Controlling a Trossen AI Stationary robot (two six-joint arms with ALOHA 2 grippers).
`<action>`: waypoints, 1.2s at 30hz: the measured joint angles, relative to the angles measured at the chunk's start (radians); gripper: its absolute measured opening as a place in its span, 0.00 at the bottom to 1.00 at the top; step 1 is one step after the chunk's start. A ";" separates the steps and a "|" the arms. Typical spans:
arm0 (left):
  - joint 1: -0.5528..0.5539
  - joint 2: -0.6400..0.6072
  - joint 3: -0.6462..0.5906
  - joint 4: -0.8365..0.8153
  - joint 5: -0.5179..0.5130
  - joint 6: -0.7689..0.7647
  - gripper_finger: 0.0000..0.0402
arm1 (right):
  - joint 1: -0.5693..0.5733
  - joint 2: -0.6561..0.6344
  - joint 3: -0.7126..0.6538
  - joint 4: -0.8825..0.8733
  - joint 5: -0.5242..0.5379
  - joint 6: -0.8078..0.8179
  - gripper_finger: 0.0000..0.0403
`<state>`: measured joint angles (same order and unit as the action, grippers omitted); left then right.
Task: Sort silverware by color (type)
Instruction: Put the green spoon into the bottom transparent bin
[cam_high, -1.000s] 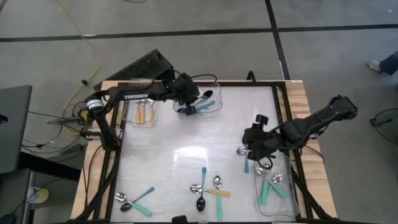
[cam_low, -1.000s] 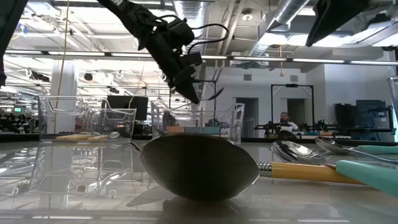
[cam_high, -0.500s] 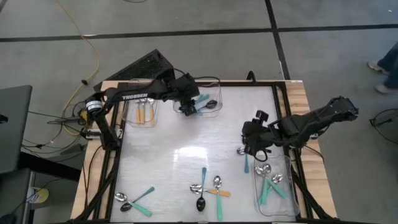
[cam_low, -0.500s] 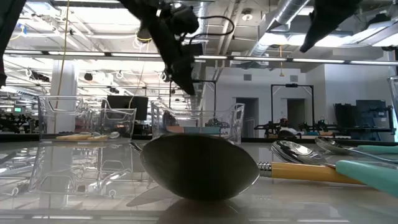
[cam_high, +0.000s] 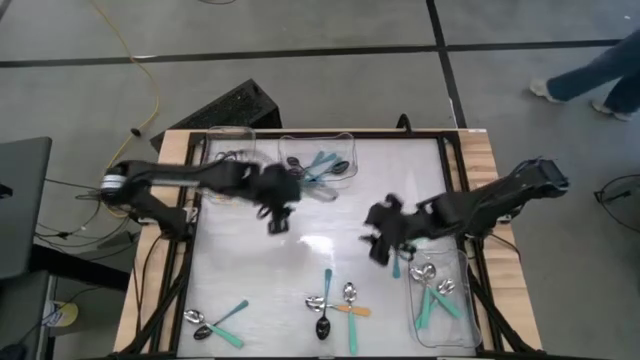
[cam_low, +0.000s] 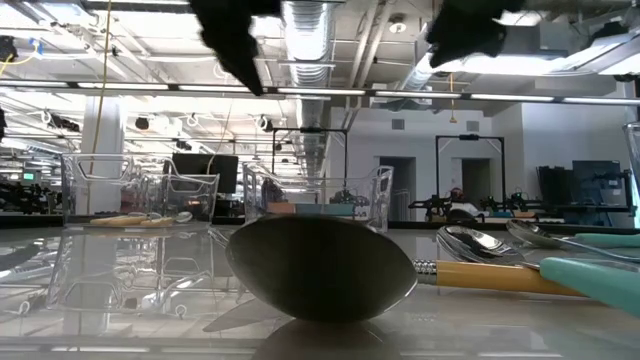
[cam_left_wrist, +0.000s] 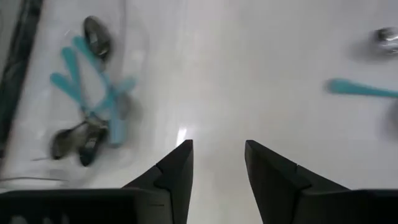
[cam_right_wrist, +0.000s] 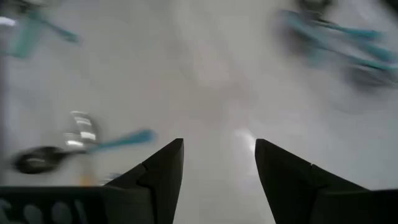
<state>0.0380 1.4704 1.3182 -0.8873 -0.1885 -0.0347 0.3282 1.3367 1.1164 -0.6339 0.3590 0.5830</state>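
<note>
Spoons with teal, blue or orange handles lie in three loose groups: near the front middle (cam_high: 332, 305), at the front left (cam_high: 214, 322), and two crossed spoons, one blue and one teal, beside my right gripper. My left gripper (cam_high: 276, 220) hangs open over bare table, just near of the far middle bin (cam_high: 320, 165), which holds blue-handled spoons (cam_left_wrist: 93, 118). My right gripper (cam_high: 378, 244) hangs open above the table right of centre, with nothing between its fingers (cam_right_wrist: 163, 163). Both grippers are well above the tabletop.
A clear bin (cam_high: 226, 170) at the far left holds orange-handled spoons. A long clear bin (cam_high: 440, 305) at the near right holds teal ones. A black frame (cam_high: 186, 250) runs round the table. The middle of the table is bare. A person's legs pass beyond the far right.
My left gripper has let go of a blue-handled spoon, which now lies in the far middle bin. It has then risen and swung away from the bin toward the table's middle and near edge. My right gripper has moved toward the table's left.
</note>
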 joint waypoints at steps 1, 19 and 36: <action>-0.041 -0.046 -0.061 0.048 -0.013 -0.033 0.32 | 0.014 0.031 0.002 0.041 -0.022 0.009 0.55; -0.669 -0.245 -0.735 1.130 -0.208 -0.355 0.29 | 0.311 0.747 0.533 -0.262 -0.154 0.675 0.55; -0.766 -0.242 -0.734 1.139 -0.258 -0.397 0.29 | 0.366 1.009 0.828 -0.390 -0.247 0.835 0.55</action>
<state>-0.7281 1.2285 0.5838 0.2517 -0.4464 -0.4316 0.6945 2.3456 1.9445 -1.0242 0.1121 1.4178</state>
